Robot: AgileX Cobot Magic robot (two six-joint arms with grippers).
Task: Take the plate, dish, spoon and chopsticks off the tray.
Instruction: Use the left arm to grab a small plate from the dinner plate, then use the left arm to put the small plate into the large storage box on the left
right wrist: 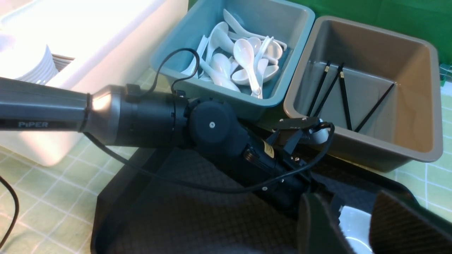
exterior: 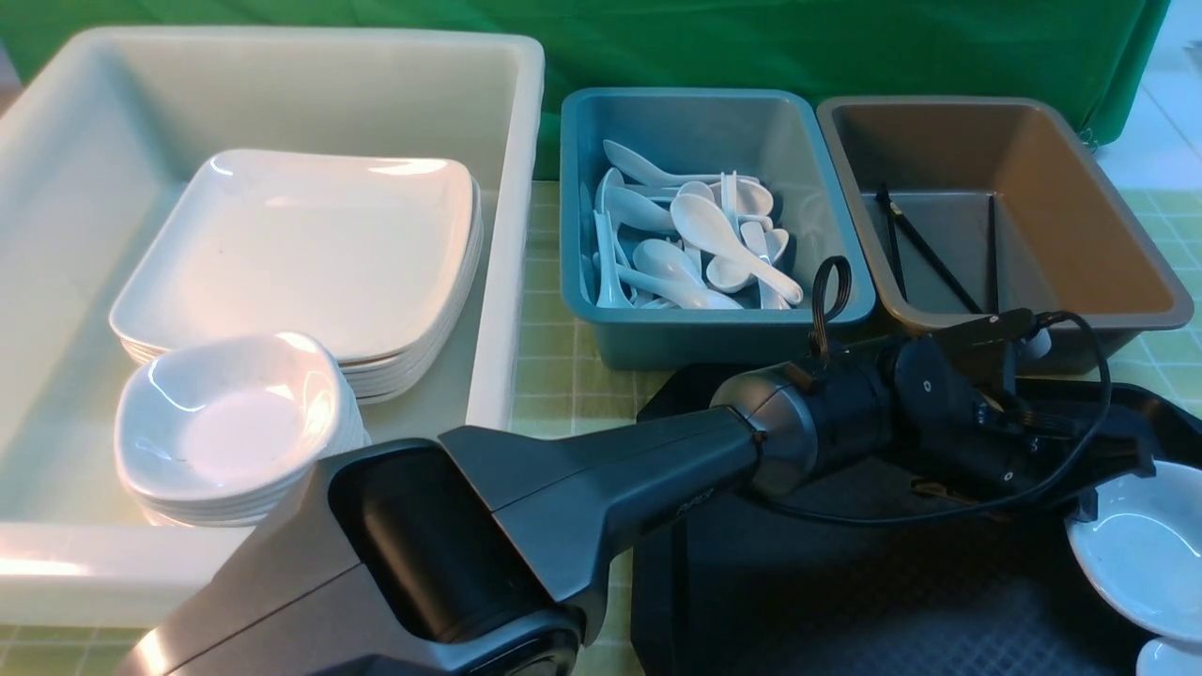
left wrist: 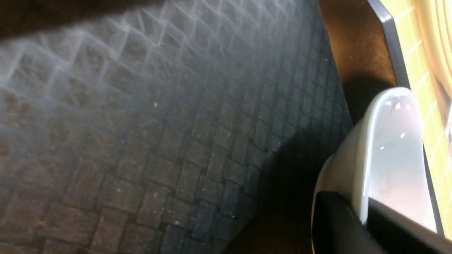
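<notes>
One small glossy white dish (exterior: 1141,545) sits by the right rim of the black diamond-textured tray (exterior: 845,601), its edge clamped in the left gripper (left wrist: 363,218); the right gripper (right wrist: 353,225) hangs beside, jaws apart. Lifted by that thin pinch, it may slip.

The tray (exterior: 798,582) under the left gripper (left wrist: 364,216) is black plastic, its floor matt and rough with a diamond texture, its rim smoother and shinier. The dish (left wrist: 388,148) pinched in that gripper is glossy white and smooth, like glazed ceramic. The gripper's fingers (left wrist: 335,225) look matt black. Beyond the gripper, 2 smooth satin plastic bins stand, the blue bin (exterior: 714,122) and the brown bin (exterior: 1080,188). The spoons (exterior: 714,235) in the blue bin are glossy white. The backdrop (exterior: 751,47) is green cloth.
</notes>
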